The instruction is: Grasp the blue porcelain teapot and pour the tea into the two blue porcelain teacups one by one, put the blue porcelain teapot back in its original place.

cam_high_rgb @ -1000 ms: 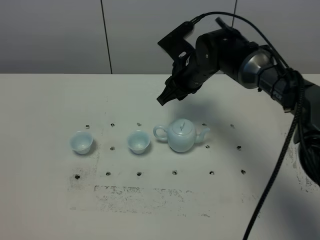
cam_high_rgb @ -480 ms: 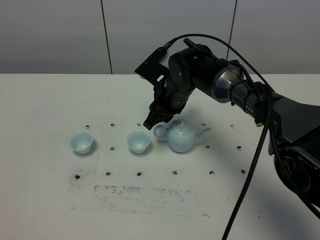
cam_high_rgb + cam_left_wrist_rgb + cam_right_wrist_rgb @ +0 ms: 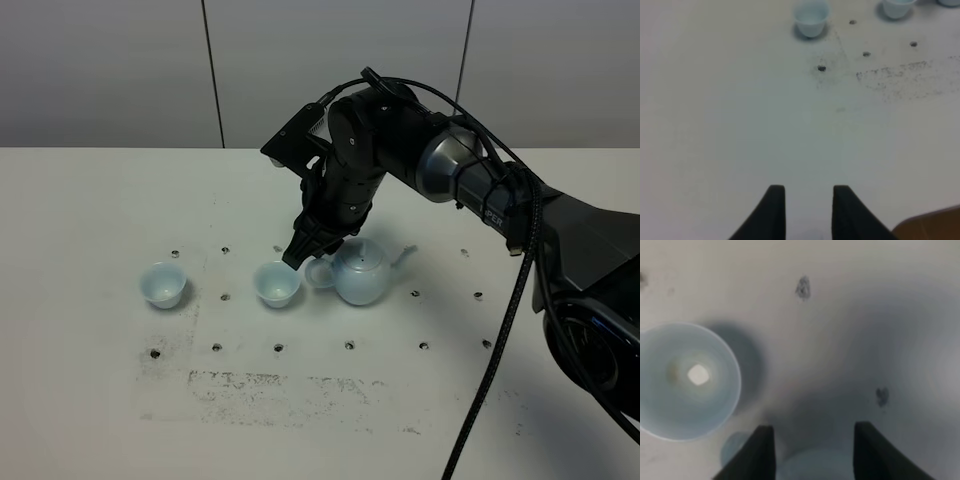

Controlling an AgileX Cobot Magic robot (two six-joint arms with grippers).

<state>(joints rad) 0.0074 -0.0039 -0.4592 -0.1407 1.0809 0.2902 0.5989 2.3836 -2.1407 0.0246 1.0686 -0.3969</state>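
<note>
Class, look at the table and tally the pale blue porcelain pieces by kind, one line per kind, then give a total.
Teacups: 2
Teapot: 1
Total: 3

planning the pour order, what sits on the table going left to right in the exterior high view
left teacup → second teacup → blue porcelain teapot

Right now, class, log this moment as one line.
teapot: on table, ungrasped | right gripper: fingers open at its handle | pouring: not started
</note>
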